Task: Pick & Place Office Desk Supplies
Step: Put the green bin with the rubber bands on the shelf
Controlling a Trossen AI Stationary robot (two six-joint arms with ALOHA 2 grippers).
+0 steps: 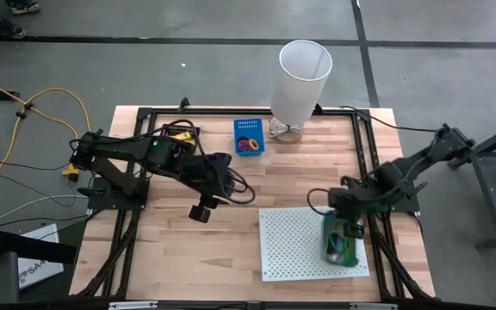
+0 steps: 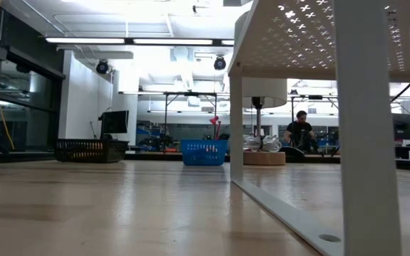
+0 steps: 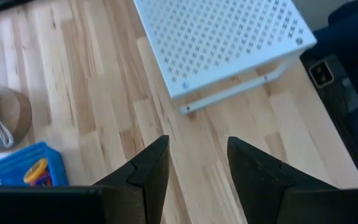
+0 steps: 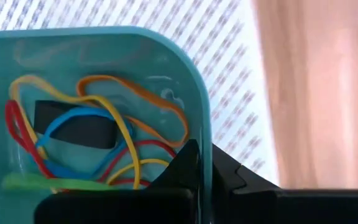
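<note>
While you look down from above, you see the right jaws (image 1: pixel 344 231) at about four o'clock on the surface (image 1: pixel 188 258), over the white board with holes (image 1: pixel 300 245). They are pinched shut on the rim of a small teal tub (image 1: pixel 341 243). The tub is held above the board, and its long side runs from twelve o'clock to six o'clock.

In the right wrist view you can see inside the tub. It holds a tangle of rubber bands (image 4: pixel 86 143): red, orange, yellow, blue and green.

The left jaws (image 3: pixel 197 168) hang partly open and hold nothing. They are near the middle of the surface, at about nine o'clock from the tub.

A small blue basket (image 1: pixel 248 136) sits at twelve o'clock, just beside the tall white lamp (image 1: pixel 300 82). It has more small things in it.

The tub lies right in the right jaws, so the right arm is the nearer one. The left arm is closer to the blue basket.
</note>
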